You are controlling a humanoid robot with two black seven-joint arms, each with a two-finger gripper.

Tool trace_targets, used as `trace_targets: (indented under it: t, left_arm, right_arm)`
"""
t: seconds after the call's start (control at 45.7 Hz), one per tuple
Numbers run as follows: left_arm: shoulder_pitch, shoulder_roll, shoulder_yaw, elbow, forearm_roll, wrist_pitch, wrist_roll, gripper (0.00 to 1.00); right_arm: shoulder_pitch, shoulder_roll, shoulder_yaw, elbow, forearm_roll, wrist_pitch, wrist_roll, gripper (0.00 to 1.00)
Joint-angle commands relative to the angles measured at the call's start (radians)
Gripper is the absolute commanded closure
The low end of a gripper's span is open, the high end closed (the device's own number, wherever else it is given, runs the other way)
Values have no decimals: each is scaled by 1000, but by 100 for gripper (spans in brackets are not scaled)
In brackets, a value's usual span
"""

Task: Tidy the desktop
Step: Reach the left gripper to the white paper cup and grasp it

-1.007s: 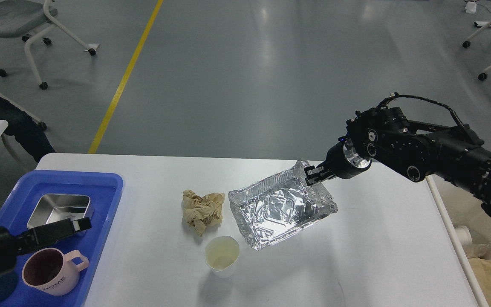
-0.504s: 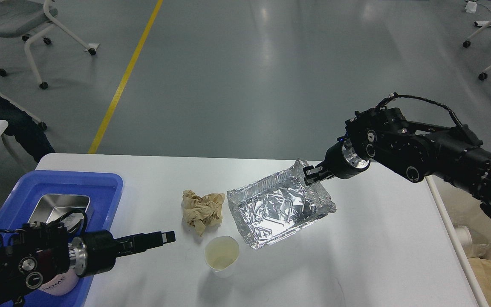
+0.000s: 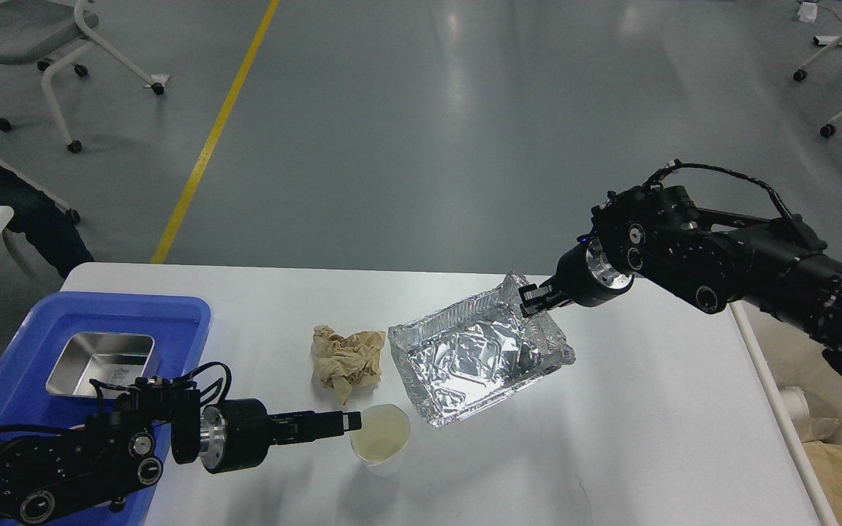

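Crinkled foil tray [image 3: 476,365] sits mid-desktop [image 3: 647,438], its far corner clamped by the right gripper [image 3: 532,299], while the left gripper [image 3: 348,421], fingers together, touches a paper cup [image 3: 381,438] near the front edge and could tip it.

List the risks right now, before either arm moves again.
1. The left gripper sits at the rim of the paper cup; a nudge could tip it.
2. The right gripper pinches one corner of the thin foil tray, which may crumple or tear when lifted.
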Motion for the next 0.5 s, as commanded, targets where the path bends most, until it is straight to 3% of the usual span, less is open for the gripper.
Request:
trace_targets:
  t: [0.0, 0.197, 0.482]
  left_arm:
    - [-20, -25, 46, 16, 0, 0, 1, 25]
    - [-37, -33, 69, 21, -2, -5, -7, 52]
    - [-35, -66, 115, 46, -2, -6, -30, 81]
  right_arm:
    - [-2, -1, 0, 0, 1, -3, 0, 100]
    - [-3, -1, 3, 0, 1, -9, 0, 100]
    - [-10, -3, 6, 0, 1, -15, 0, 100]
